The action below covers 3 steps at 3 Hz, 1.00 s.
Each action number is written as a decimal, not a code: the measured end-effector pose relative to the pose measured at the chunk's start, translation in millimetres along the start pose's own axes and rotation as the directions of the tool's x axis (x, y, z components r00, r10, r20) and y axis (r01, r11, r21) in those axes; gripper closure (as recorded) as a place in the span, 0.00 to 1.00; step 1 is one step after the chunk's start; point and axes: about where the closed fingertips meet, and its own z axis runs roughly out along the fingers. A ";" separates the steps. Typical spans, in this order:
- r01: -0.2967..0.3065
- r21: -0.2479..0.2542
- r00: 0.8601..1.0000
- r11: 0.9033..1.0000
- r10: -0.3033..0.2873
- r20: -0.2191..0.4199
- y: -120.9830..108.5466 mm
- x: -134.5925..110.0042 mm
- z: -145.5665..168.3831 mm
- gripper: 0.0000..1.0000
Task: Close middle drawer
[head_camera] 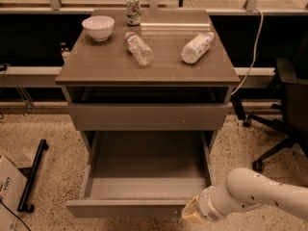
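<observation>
Middle drawer (126,209) was found pulled out past table's (159,70) front edge, interior unblocked. Gripper (192,211) was seen at its front-right corner; chair (290,97) beyond table's right edge.

I see the middle drawer (125,209) grey-brown inside and out — my gripper (193,211), pale tan on a white arm (269,198), sits at its front right corner. White bowl (98,27), speckled beige floor (48,129).

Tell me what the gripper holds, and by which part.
Cannot be told. The gripper sits by the front panel of the open middle drawer, at its right end; no hold is visible.
</observation>
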 end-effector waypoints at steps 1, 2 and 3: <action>-0.018 -0.021 1.000 1.000 0.018 -0.001 -15.9 10.9 31.6 1.00; -0.037 -0.037 0.999 0.999 0.038 0.009 -33.4 16.6 53.7 1.00; -0.037 -0.036 0.999 0.999 0.038 0.009 -33.4 16.6 53.7 1.00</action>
